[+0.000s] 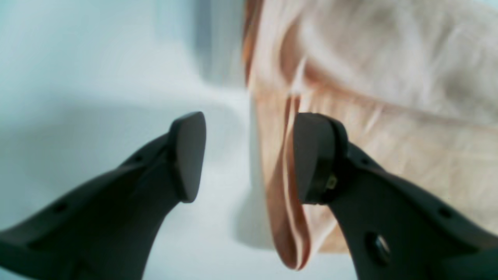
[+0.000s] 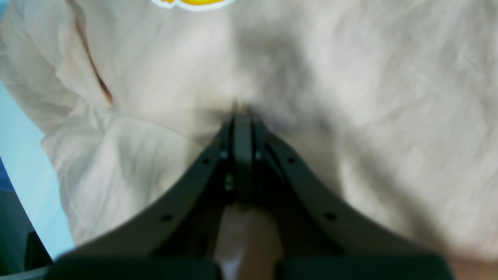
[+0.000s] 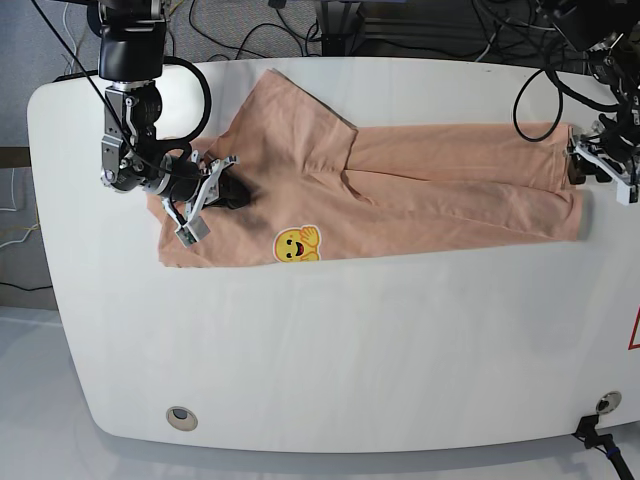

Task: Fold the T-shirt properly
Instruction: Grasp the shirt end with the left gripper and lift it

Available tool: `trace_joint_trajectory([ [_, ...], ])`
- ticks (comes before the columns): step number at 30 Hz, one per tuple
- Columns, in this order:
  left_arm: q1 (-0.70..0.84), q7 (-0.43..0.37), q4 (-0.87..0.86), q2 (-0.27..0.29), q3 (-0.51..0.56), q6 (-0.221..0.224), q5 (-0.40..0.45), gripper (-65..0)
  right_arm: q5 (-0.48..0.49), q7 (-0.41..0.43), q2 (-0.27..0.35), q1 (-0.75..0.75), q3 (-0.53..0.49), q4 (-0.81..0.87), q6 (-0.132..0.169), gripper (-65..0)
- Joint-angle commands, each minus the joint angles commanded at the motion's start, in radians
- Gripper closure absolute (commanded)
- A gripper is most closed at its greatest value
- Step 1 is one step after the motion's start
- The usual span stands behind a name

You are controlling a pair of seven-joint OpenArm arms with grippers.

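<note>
Right gripper (image 2: pixel 243 112) is clamped on a pinch of the peach-pink short-sleeved cotton T-shirt (image 3: pixel 400 190) near its yellow smiley print (image 3: pixel 297 243), left gripper (image 1: pixel 249 155) gapes wide at the hem, shirt flat across the white table (image 3: pixel 350 350).

The right gripper (image 3: pixel 232 192) was seen lowered at the left of the base view, its jaws pressed together on a pinch of the T-shirt (image 3: pixel 420 185), the arm reaching down from the far edge. The left gripper (image 1: pixel 249 159) was held at the opposite end, its jaws parted, one finger (image 1: pixel 188 155) clear of the cloth.
</note>
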Motion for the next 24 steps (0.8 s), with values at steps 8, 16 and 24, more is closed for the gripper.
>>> trace_joint_trajectory([
  [8, -0.005, 0.0, -0.012, 0.006, 0.049, 0.0, 0.0, -34.0, -0.002, 0.0, 0.0, 0.0, 0.0, -0.002, 0.0, 0.0],
  [16, -0.026, -0.003, -0.048, 0.034, 0.107, 0.0, 0.003, -34.0, 0.0, 0.0, 0.0, -0.005, 0.0, -0.002, 0.0, 0.0],
  [24, -0.032, -0.002, -0.046, 0.037, 0.109, 0.0, 0.002, -34.0, 0.002, 0.0, 0.0, -0.006, 0.0, -0.002, 0.0, 0.0],
])
